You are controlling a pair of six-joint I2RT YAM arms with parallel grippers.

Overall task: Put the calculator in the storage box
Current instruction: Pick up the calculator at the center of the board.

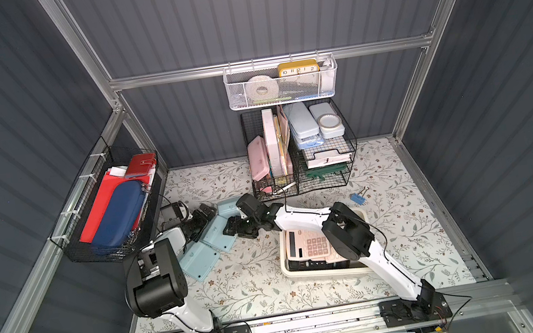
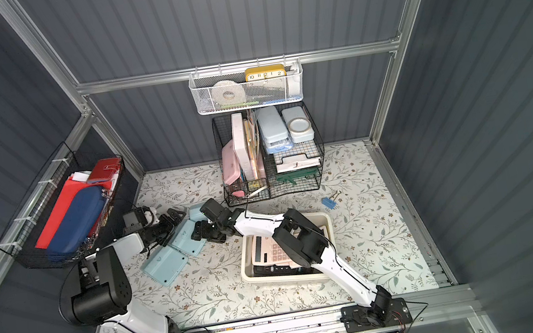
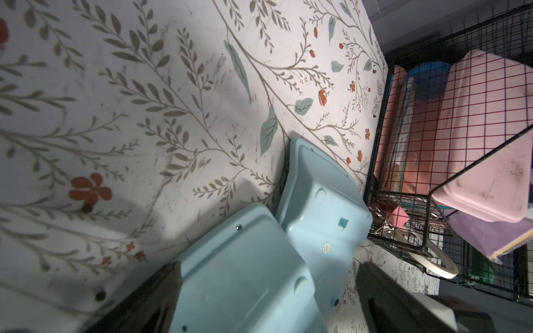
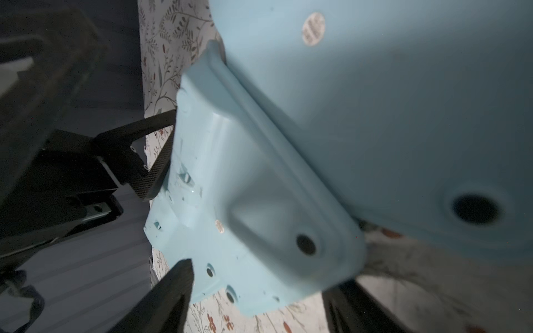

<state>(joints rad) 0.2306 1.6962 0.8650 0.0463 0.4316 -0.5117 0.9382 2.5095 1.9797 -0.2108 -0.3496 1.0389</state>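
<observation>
The storage box (image 1: 309, 276), right of centre in both top views, holds a pink calculator (image 1: 308, 244) and a black calculator (image 1: 318, 266); three light-blue calculators (image 1: 200, 260) lie unboxed on the mat (image 1: 408, 225) left of it. The right gripper (image 4: 259, 276) straddles one, clamped or not I cannot tell; the left gripper (image 3: 268, 266) gapes wide.

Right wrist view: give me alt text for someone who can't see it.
A pale blue calculator, seen from its back, sits between the two black fingers of the right gripper, above a floral tabletop. A second blue calculator back, blurred and filling much of the frame, overlaps its edge.
</observation>
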